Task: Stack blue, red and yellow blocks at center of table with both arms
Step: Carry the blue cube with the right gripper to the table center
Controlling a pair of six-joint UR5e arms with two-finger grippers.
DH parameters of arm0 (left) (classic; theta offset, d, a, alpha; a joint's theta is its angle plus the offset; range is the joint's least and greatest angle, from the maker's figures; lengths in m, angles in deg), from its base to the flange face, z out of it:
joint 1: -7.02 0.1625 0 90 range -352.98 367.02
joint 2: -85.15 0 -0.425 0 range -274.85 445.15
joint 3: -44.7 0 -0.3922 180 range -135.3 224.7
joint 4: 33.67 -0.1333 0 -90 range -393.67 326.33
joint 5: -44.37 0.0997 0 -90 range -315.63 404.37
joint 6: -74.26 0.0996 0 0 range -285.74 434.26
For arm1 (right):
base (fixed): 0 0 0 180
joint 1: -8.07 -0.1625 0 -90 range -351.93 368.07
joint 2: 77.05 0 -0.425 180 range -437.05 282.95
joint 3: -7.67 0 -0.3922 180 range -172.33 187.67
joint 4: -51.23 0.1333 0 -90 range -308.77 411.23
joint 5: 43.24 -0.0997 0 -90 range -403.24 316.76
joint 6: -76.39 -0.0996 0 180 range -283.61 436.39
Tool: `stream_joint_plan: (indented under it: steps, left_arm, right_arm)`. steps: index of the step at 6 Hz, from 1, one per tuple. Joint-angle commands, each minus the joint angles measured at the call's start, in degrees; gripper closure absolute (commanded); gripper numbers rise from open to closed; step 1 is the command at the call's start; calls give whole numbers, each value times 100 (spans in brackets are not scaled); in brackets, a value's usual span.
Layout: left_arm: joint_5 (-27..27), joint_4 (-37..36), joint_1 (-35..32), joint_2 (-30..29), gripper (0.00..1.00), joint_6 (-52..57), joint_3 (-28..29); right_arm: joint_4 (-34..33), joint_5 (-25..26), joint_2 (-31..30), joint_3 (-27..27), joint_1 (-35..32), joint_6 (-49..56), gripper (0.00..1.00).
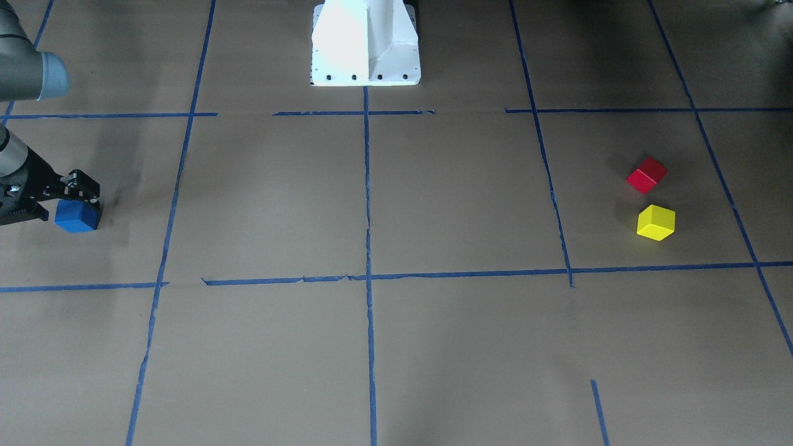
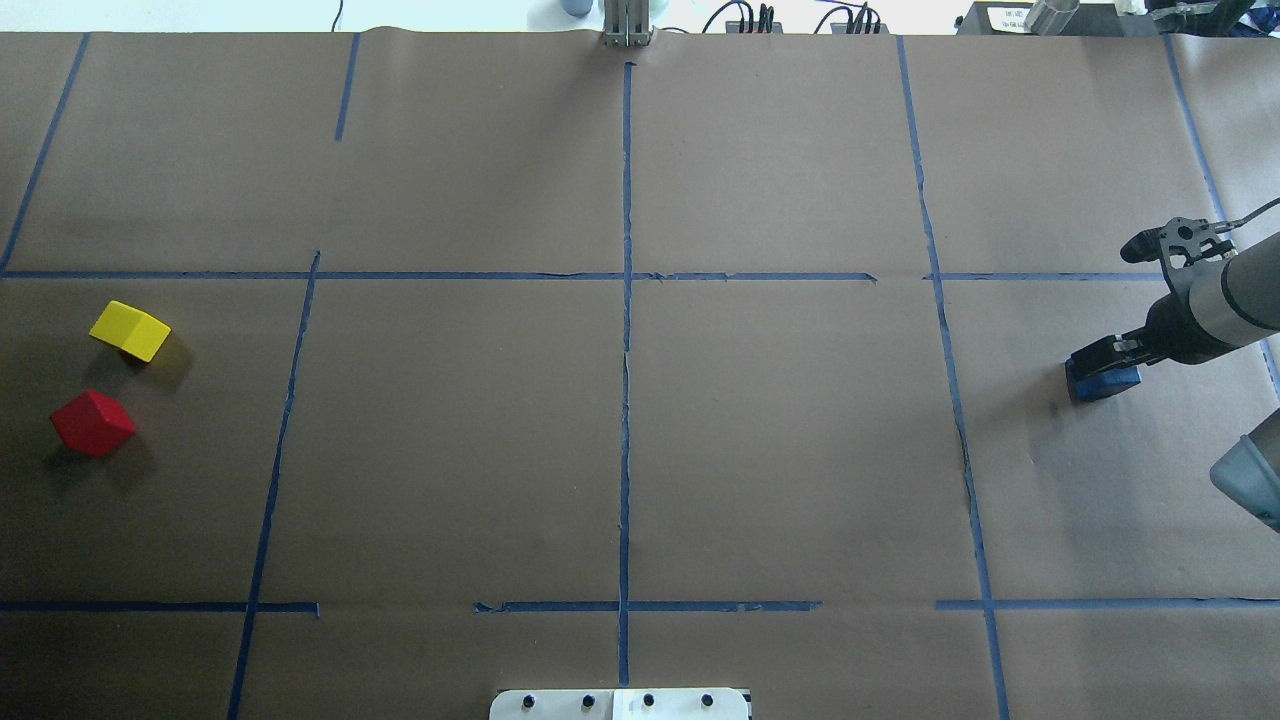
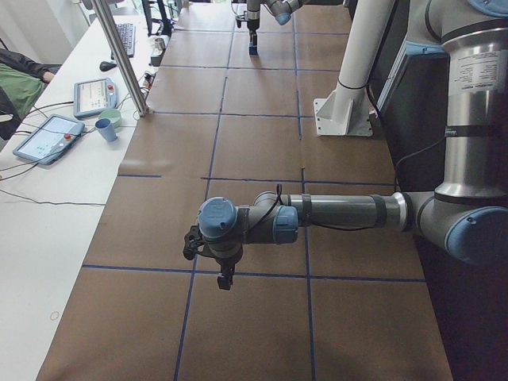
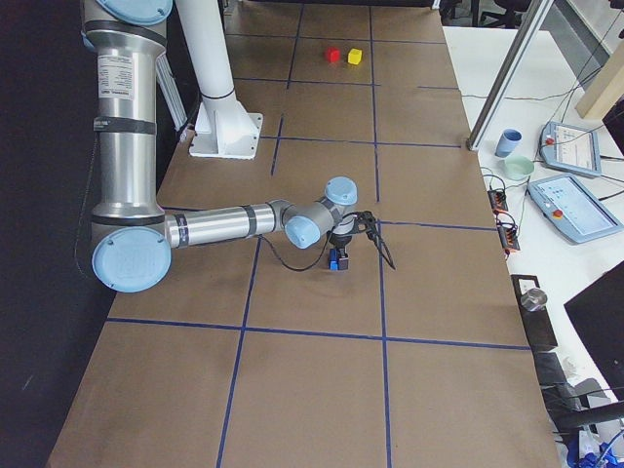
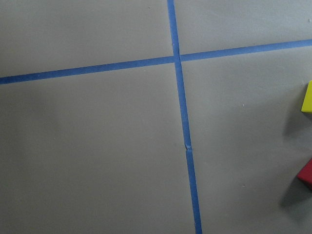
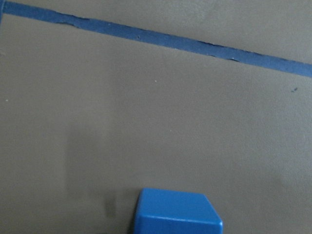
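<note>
The blue block (image 1: 76, 217) sits low at the table's far right end, also in the overhead view (image 2: 1103, 383) and at the bottom of the right wrist view (image 6: 178, 212). My right gripper (image 1: 68, 201) has a finger on each side of it and is still wide open, just starting to close. The red block (image 2: 92, 423) and the yellow block (image 2: 130, 330) lie close together, apart, at the left end. Their edges show in the left wrist view: yellow (image 5: 307, 97), red (image 5: 306, 175). My left gripper (image 3: 226, 284) hangs above the table near them; I cannot tell whether it is open.
Blue tape lines (image 2: 626, 330) divide the brown paper table into squares. The white robot base (image 1: 365, 43) stands at the middle of the robot's edge. A metal post (image 3: 119, 55), tablets and cups (image 3: 105, 128) are on the white bench beyond the far edge.
</note>
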Motion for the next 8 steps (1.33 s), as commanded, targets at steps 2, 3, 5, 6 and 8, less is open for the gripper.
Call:
stream_joint_plan:
  steps: [2,3,5,6,8]
  left_arm:
    - [0,0,0,0,0,0,-9]
    - [0,0,0,0,0,0,-9]
    - [0,9,0,0,0,0,-9]
    - [0,9,0,0,0,0,-9]
    - [0,9,0,0,0,0,-9]
  right_arm:
    - [3,0,9,15,7,-14,98]
    - [-75,-17,44,-377,-1,-66,100]
    - [-102,-9,542,-662,120,-528,100]
    - [-477,70,1181,-628,661,-1081,100]
    - [-3053,1137,3541,-471,1725,-2249,100]
